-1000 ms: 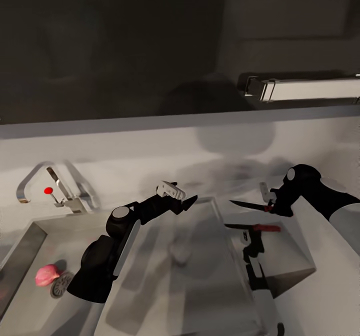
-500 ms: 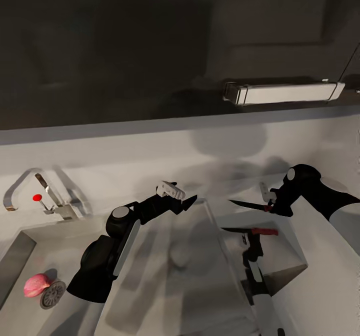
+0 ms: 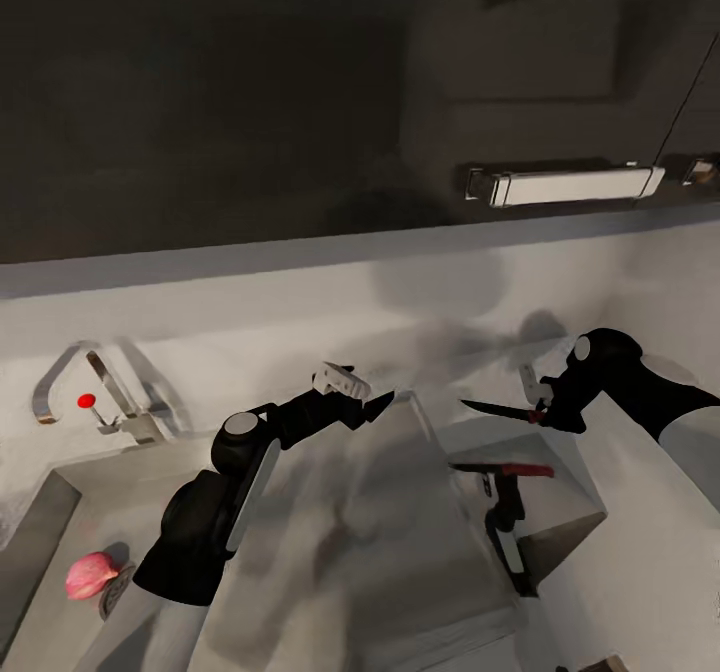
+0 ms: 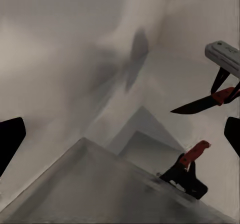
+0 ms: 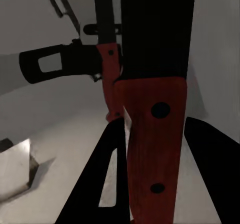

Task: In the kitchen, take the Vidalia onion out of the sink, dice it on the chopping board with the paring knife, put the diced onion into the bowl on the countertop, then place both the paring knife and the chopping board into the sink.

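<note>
Red-handled and dark-bladed, the paring knife (image 3: 505,412) is clamped by its handle in your right gripper (image 3: 545,407), held in the air over the countertop (image 3: 300,342) with the blade pointing toward your left arm; the right wrist view confirms the handle between the jaws. Your left gripper (image 3: 368,399) hovers with its fingers spread apart and nothing between them. The Vidalia onion (image 3: 90,574) lies in the sink (image 3: 60,492) beside the drain, below the tap (image 3: 90,397). Judging by this, the onion's retrieval is not yet done, so your next move probably calls for swinging the free left gripper down into the basin to take it, while you hold the blade clear of that arm.
</note>
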